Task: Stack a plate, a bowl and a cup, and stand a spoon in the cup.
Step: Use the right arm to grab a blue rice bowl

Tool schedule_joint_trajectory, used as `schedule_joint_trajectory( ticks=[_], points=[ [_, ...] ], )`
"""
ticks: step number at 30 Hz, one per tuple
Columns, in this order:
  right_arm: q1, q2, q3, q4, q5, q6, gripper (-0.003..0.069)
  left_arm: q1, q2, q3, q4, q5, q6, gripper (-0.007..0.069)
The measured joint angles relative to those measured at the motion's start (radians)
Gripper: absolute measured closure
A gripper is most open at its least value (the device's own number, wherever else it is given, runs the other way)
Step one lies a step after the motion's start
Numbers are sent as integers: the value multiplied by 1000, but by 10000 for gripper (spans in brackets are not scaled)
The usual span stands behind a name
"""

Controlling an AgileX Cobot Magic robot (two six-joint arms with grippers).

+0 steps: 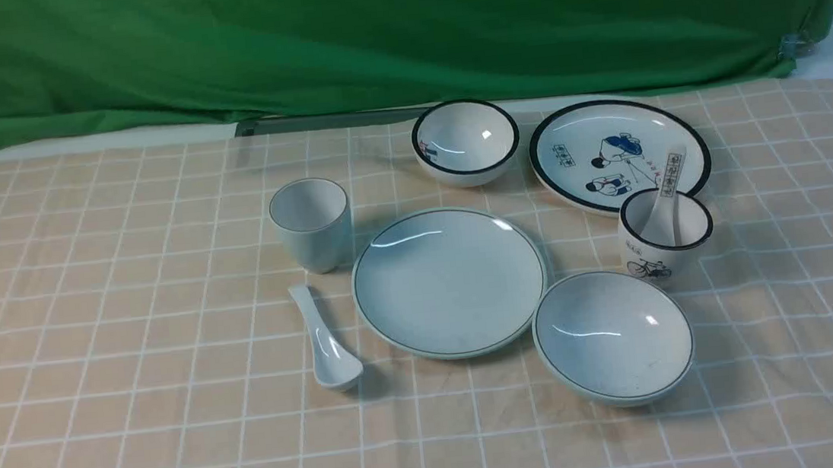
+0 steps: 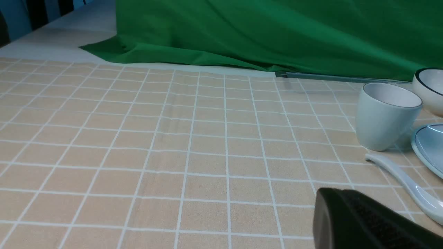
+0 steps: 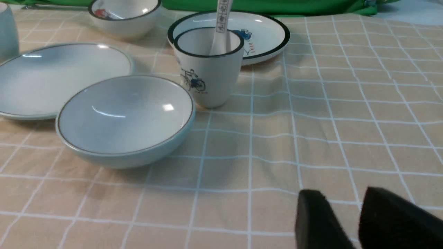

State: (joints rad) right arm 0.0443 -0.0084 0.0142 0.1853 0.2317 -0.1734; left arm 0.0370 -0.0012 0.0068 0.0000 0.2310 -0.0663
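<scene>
- Plate [image 1: 449, 283]: lies flat at the table's centre, bare; nothing stacked on it yet; judged sound as a base, though it could skid on the checked cloth [image 1: 131, 368] if nudged sideways.
- Bowl [image 1: 613, 336]: near and right of the plate, rims just beside each other; contact cannot be told; a careless lift may drag the plate; the shallow glazed wall may slip from a pinch.
- Cup [image 1: 311, 225]: upright, left and far of the plate; set off-centre in the curved bowl, it would likely tilt.
- Spoon [image 1: 326, 340]: flat on the cloth, near and left of the plate; low and smooth, hard to pinch; stood carelessly, it might topple the cup.
- Bicycle cup [image 1: 665, 233], holding a printed spoon [image 1: 666, 194]: just beyond the bowl's far rim; liable to be knocked.
- Black-rimmed bowl [image 1: 466, 141] and cartoon plate [image 1: 619, 153]: far side; risk of mistaken pick.
- Right gripper [image 3: 344, 199]: fingers apart, empty, near and right of the bowl.
- Left gripper [image 2: 360, 221]: fingers together, empty, well left and near of the spoon; must part first.
</scene>
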Motion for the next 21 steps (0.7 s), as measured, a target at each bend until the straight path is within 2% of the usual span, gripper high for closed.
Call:
schedule_joint_trajectory(
  ticks=[18, 19, 21],
  points=[
    [0, 0, 0, 0, 0, 0, 421, 0, 0, 0, 0, 0, 1, 615],
    [0, 0, 0, 0, 0, 0, 421, 0, 0, 0, -6, -5, -3, 615],
    [0, 0, 0, 0, 0, 0, 421, 0, 0, 0, -106, -54, -51, 615]
  ],
)
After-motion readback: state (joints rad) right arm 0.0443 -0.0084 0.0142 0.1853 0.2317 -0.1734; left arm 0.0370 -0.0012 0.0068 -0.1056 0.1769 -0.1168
